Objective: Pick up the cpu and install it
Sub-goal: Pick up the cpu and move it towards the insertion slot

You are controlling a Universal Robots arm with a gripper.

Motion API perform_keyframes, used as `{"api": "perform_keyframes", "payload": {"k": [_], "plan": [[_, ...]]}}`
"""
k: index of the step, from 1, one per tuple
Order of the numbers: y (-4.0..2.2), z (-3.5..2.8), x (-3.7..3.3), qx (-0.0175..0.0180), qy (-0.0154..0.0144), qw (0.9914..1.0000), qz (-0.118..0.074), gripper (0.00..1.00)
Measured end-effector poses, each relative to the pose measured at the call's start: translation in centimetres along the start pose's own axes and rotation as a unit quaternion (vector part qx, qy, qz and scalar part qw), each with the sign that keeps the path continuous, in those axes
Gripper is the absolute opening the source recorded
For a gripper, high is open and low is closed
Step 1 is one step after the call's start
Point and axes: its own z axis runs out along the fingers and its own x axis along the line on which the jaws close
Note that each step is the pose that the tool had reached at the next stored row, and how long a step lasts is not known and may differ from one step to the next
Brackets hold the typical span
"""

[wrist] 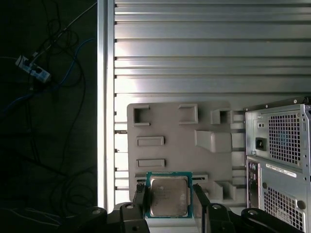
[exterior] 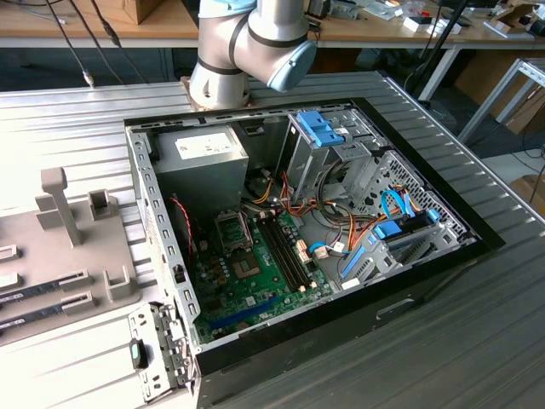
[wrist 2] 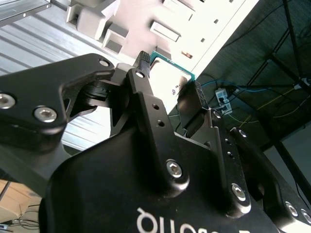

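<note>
The ribbed metal counter (exterior: 77, 128) carries an open computer case (exterior: 358, 256), lying on its side, with the robot arm (exterior: 247, 43) rising behind it. A grey fixture tray (exterior: 60, 247) lies on the counter beside the case, on the exterior view's left. Inside the case sits the green motherboard (exterior: 255, 281), and its empty socket (exterior: 234, 228) is close to the grey power supply (exterior: 200, 166).

In both wrist views the gripper (wrist: 168, 200) is clamped on the cpu (wrist: 168, 191), one finger on each of two opposite edges. The chip lies flat between the fingers, silver top towards the first wrist view. It hangs over the tray (wrist: 180, 141), apart from its pockets. Judged from this, the socket lies away from the held cpu, towards the exterior view's right.
</note>
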Motion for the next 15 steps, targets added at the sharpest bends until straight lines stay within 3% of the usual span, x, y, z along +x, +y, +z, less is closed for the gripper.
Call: {"api": "perform_keyframes", "payload": {"k": [15], "plan": [[-0.01, 0.25, -0.3, 0.0, 0.0001, 1.0, 0.0, 0.47]]}}
